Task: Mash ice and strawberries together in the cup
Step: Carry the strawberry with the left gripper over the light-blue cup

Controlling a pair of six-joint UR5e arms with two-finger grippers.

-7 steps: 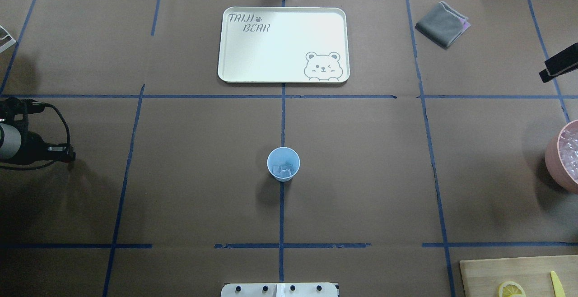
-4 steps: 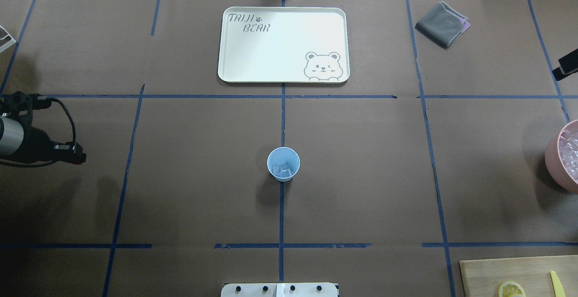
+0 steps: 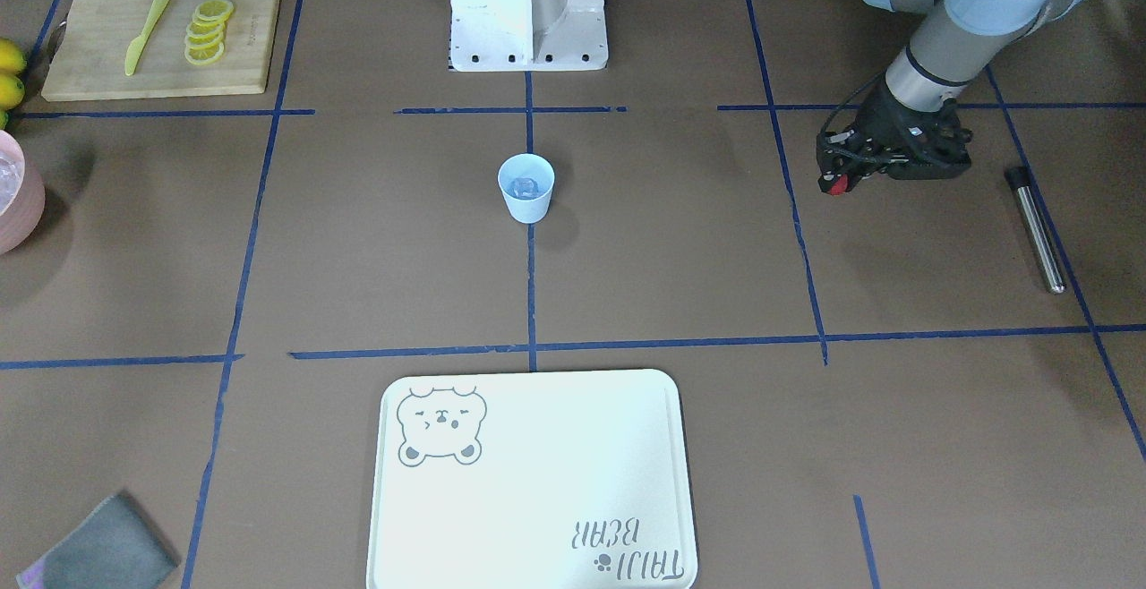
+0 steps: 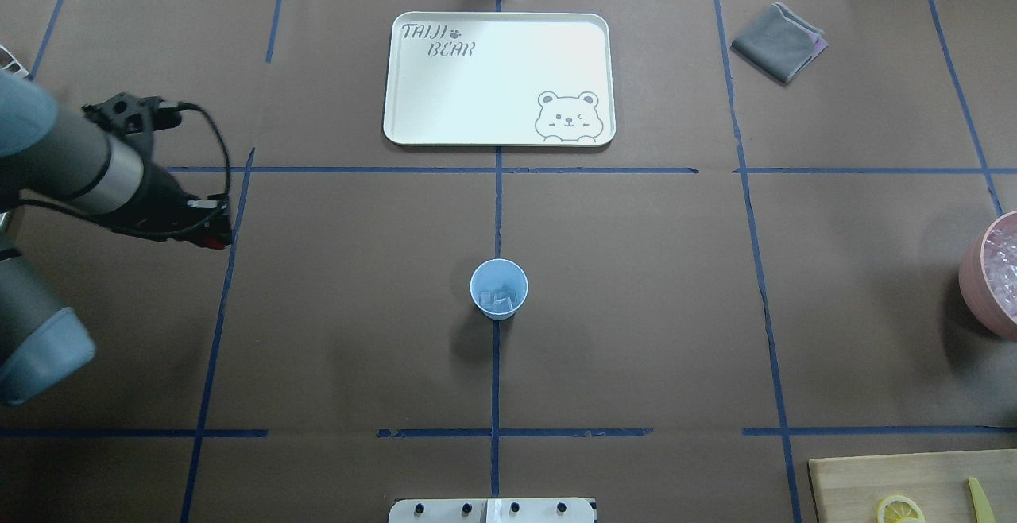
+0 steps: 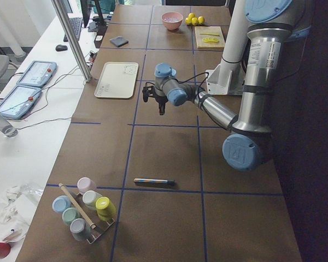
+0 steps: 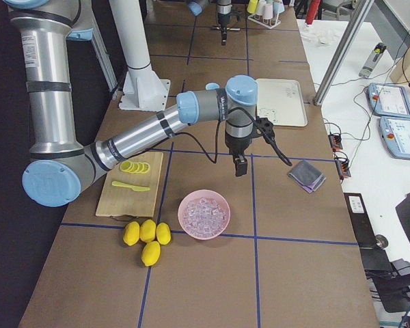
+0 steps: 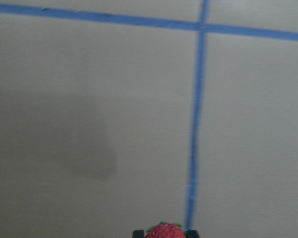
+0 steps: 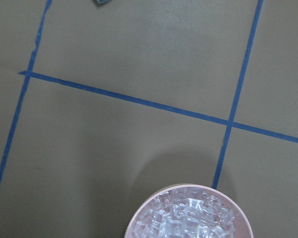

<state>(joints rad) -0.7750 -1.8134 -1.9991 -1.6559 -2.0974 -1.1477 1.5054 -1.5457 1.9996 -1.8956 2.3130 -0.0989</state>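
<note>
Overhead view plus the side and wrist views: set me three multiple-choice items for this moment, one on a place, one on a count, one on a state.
1. Where does the cup stand?
A) on the tray
B) on the table, on the centre tape line
C) on the cutting board

2. How many whole lemons lie by the pink bowl?
A) two
B) four
C) six

3. What is the left gripper doing?
A) open and empty
B) shut on a knife
C) shut on the strawberry

Answers:
1 B: the overhead view shows it on the line in mid-table.
2 B: the exterior right view shows four.
3 C: the left wrist view shows the red fruit between the fingertips.
</note>
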